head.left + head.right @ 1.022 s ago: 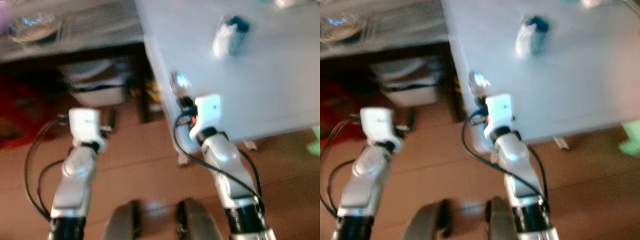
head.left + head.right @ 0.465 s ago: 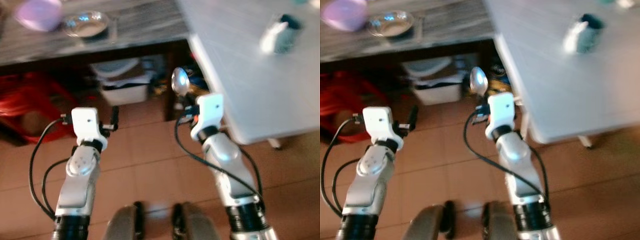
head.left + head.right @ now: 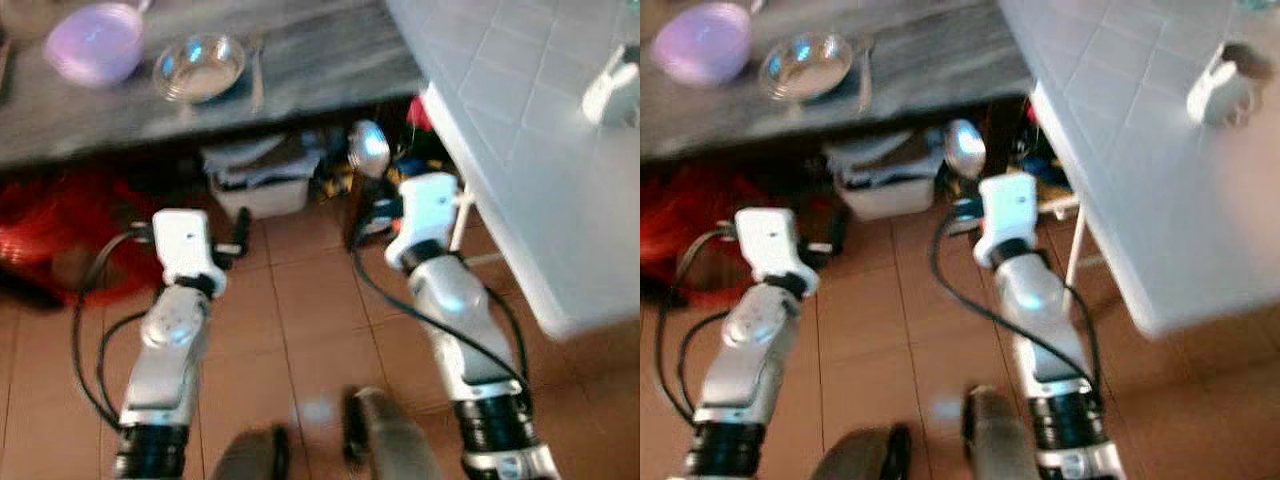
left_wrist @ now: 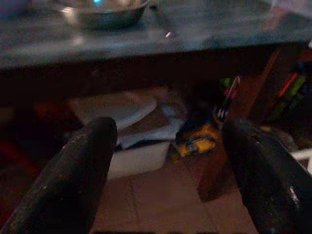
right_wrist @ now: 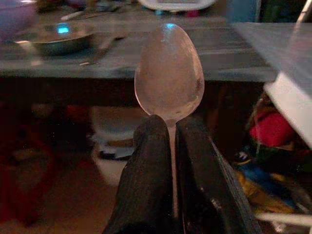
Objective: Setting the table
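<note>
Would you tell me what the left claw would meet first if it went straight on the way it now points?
Probably the white bin stowed under the grey counter. The open left claw points into that shaded space, below the metal bowl. Depth is unclear.

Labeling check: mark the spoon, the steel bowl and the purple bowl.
spoon [image 5: 169, 70], right wrist view, middle of its bowl
steel bowl [image 3: 199, 67], left eye view, its inside
purple bowl [image 3: 92, 42], left eye view, its inside

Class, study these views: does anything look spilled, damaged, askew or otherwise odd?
Nothing looks spilled or broken. The right gripper holds a spoon upright over the floor, beside the white table. The left gripper is open and empty.
</note>
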Tool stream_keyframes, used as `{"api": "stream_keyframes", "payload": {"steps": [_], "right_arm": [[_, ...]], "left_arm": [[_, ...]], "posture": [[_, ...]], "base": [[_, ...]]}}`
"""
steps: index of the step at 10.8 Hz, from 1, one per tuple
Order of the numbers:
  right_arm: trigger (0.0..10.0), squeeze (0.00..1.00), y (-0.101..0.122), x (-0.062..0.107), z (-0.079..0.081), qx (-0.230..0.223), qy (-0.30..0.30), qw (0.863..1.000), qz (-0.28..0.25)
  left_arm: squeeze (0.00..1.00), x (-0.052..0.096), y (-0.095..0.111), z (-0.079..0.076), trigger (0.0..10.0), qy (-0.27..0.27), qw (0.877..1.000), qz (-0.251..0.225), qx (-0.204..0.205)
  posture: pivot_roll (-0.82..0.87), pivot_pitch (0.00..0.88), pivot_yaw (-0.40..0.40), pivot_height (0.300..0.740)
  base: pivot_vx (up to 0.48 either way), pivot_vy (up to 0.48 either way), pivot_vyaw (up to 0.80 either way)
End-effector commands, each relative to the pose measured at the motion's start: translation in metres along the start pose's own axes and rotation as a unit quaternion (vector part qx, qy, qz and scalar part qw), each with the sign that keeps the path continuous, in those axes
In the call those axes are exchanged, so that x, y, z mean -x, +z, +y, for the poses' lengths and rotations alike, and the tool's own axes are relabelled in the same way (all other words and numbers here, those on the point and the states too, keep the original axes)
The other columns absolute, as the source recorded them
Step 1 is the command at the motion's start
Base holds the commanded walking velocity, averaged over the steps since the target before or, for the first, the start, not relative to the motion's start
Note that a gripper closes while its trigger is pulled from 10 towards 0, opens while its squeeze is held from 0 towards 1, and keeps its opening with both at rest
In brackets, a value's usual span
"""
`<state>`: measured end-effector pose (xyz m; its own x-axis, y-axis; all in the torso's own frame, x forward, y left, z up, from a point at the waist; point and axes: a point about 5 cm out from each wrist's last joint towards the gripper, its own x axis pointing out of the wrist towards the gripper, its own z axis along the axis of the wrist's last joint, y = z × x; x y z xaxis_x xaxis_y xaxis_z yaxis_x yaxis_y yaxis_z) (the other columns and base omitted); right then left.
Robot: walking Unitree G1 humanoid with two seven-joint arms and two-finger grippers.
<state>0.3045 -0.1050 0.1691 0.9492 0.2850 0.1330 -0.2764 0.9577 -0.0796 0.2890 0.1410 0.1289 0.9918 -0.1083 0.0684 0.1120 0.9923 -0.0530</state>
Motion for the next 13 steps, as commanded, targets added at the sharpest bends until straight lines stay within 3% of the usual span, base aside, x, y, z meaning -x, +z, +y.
{"api": "stream_keyframes", "payload": {"steps": [1, 3, 7, 11, 13], "right_arm": [[10.0, 0.00, -0.002, 0.001, -0.005, 0.005, -0.011, 1.000, 0.003], [10.0, 0.00, -0.001, -0.003, -0.005, 0.013, -0.016, 1.000, -0.002], [10.0, 0.00, -0.002, -0.004, -0.005, 0.017, -0.020, 1.000, -0.009], [10.0, 0.00, -0.019, 0.011, -0.031, 0.022, -0.095, 0.995, 0.013], [10.0, 0.00, -0.019, 0.006, -0.046, 0.014, -0.140, 0.990, 0.014]], "left_arm": [[0.00, 0.001, -0.003, -0.002, 10.0, -0.007, 1.000, 0.005, 0.001], [0.00, 0.001, -0.002, 0.000, 10.0, 0.000, 1.000, 0.001, 0.003], [0.00, 0.002, -0.002, 0.010, 10.0, 0.033, 0.999, -0.005, -0.009], [0.00, 0.021, -0.011, 0.029, 10.0, 0.066, 0.998, 0.006, -0.008], [0.00, 0.020, -0.008, 0.030, 10.0, 0.069, 0.998, 0.001, -0.015]], "posture": [[-0.07, 0.193, 0.041, 0.740], [-0.06, 0.178, 0.043, 0.740], [-0.06, 0.152, 0.047, 0.740], [-0.06, 0.107, 0.051, 0.740], [-0.04, 0.100, 0.064, 0.740]], "base": [[0.480, 0.000, 0.00], [0.480, 0.000, 0.00], [0.415, 0.000, 0.79], [0.000, 0.000, 0.00], [0.000, 0.000, 0.00]]}}
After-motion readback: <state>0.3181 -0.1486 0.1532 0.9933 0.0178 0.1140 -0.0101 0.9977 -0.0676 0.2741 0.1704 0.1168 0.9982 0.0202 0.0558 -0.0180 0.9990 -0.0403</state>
